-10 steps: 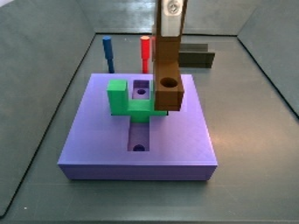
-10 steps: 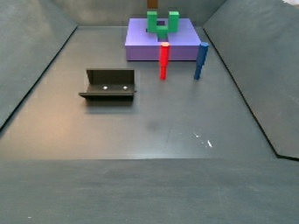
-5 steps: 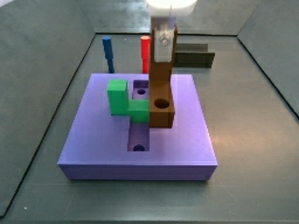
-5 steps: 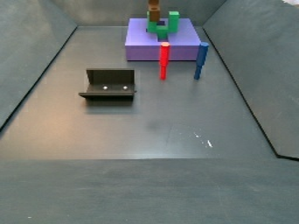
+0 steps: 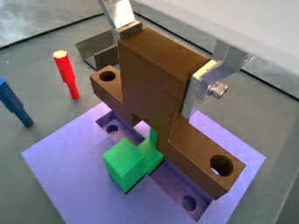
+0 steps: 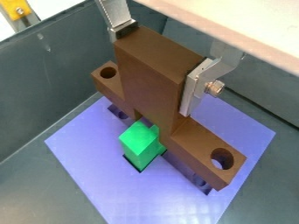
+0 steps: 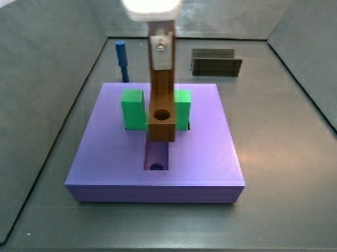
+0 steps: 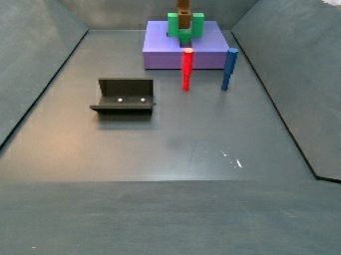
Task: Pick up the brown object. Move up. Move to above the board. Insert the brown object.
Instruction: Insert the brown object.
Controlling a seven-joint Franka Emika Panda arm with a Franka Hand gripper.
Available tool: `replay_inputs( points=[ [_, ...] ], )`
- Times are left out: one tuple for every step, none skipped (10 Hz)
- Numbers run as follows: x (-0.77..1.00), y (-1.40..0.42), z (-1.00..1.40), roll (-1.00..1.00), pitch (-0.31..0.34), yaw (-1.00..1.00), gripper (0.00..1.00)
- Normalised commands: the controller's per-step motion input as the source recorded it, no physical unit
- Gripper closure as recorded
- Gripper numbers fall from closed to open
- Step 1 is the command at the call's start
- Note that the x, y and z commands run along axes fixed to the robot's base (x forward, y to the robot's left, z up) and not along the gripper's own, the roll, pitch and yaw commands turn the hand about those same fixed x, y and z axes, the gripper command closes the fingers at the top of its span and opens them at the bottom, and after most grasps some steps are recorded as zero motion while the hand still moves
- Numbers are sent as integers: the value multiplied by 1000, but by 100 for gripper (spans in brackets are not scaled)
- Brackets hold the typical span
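Note:
My gripper (image 7: 160,41) is shut on the brown object (image 7: 161,94) and holds it upright over the board (image 7: 204,157), in line with the central groove and between the arms of the green U-shaped block (image 7: 133,108). In both wrist views the silver fingers (image 5: 208,77) (image 6: 198,83) clamp the brown object's upright part (image 5: 158,87) (image 6: 152,87). Its long flat part, with round holes, runs along the groove just above the board (image 5: 70,166) (image 6: 93,166). I cannot tell whether it touches the board. In a side view only its lower part (image 8: 184,12) shows above the board (image 8: 160,55).
A red peg (image 8: 188,68) and a blue peg (image 8: 229,68) stand on the grey floor by the board's edge. The fixture (image 8: 124,96) stands apart on the floor. It also shows behind the board in a side view (image 7: 216,64).
The gripper has moved from just right of the groove to over it, and come lower.

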Motion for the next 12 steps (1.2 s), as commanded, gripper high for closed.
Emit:
replay_inputs(
  points=[
    [-157, -3, -120, -116, -180, 0, 100],
    [-100, -43, -94, -83, -140, 0, 100],
    [-80, -103, -60, -6, -87, 0, 100],
    [-120, -74, -43, 0, -54, 0, 100],
    [-149, -14, -31, 0, -33, 0, 100],
    [-129, 0, -43, 13, -9, 0, 100],
    [-100, 0, -94, 59, 0, 0, 100],
    [-31, 0, -109, 76, 0, 0, 100],
    [0, 0, -80, 120, 39, 0, 100],
    [0, -9, -71, 171, 70, 17, 100],
    [6, -54, -91, 179, 84, 0, 100],
    [63, -74, -143, 159, 76, 0, 100]
  ],
)
